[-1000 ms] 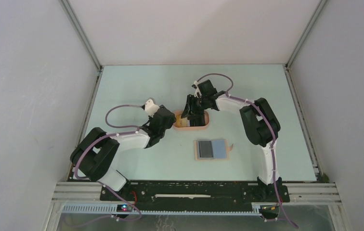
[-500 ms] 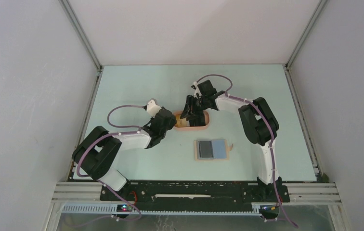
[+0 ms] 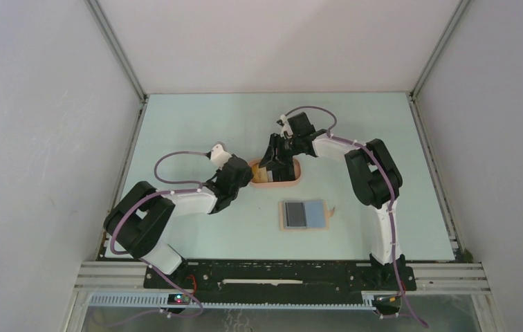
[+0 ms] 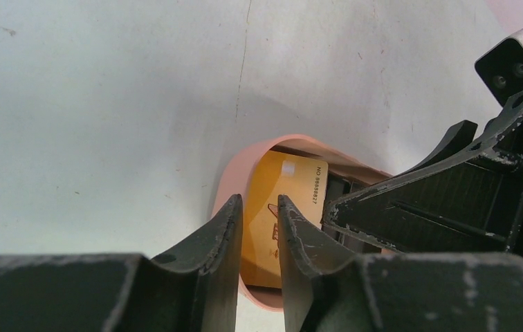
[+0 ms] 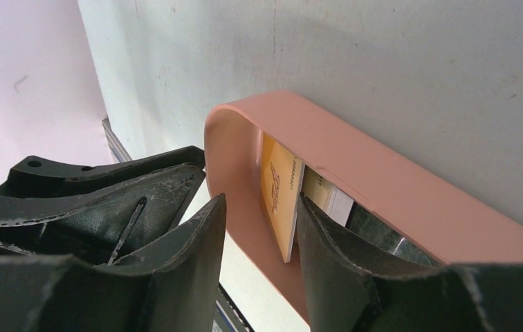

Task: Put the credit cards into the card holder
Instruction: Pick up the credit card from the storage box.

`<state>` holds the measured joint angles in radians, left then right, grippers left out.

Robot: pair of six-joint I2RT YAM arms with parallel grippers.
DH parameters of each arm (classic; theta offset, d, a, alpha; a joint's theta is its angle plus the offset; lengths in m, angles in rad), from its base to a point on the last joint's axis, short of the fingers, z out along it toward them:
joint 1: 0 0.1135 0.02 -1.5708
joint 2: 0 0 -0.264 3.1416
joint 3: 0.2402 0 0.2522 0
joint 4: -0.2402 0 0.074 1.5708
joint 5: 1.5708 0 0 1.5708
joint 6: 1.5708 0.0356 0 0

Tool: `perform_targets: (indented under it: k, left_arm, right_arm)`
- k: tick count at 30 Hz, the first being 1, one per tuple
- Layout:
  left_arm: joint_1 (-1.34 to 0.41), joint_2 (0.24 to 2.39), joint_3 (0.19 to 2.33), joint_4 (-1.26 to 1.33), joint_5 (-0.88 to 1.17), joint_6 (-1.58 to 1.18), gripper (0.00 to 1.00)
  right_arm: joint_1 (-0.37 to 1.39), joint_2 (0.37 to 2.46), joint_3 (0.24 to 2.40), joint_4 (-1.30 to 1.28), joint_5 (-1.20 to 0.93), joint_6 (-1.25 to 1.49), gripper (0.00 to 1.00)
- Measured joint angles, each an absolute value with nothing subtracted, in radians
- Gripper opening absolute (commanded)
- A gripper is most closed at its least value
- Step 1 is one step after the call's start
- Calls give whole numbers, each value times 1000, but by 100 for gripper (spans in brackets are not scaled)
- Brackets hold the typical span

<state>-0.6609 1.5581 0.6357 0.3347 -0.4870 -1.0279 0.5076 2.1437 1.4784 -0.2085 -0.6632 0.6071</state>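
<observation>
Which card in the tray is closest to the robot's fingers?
The yellow-orange card, at the pink tray's rounded end; the cards behind it are dark or pale.

Pale green table, plain white walls, aluminium corner rails

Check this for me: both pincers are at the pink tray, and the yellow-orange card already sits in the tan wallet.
One thing is wrong: the yellow-orange card is in the pink tray, not in the tan wallet, as the left wrist view shows. The left pincer and right pincer are indeed both at the tray.
</observation>
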Motion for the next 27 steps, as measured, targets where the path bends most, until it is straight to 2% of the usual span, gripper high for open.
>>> perform_targets:
  k: [5, 18, 27]
  left_arm:
    - [-661, 1559, 636, 335, -487, -1022, 29]
    - [-661, 1560, 636, 336, -487, -1019, 29]
    - [-661, 1560, 636, 335, -497, -1009, 29]
  right_arm:
    - [504, 2144, 1478, -192, -692, 620, 40]
    - [505, 2145, 1478, -165, -727, 627, 47]
    - [498, 2183, 1483, -179, -715, 615, 45]
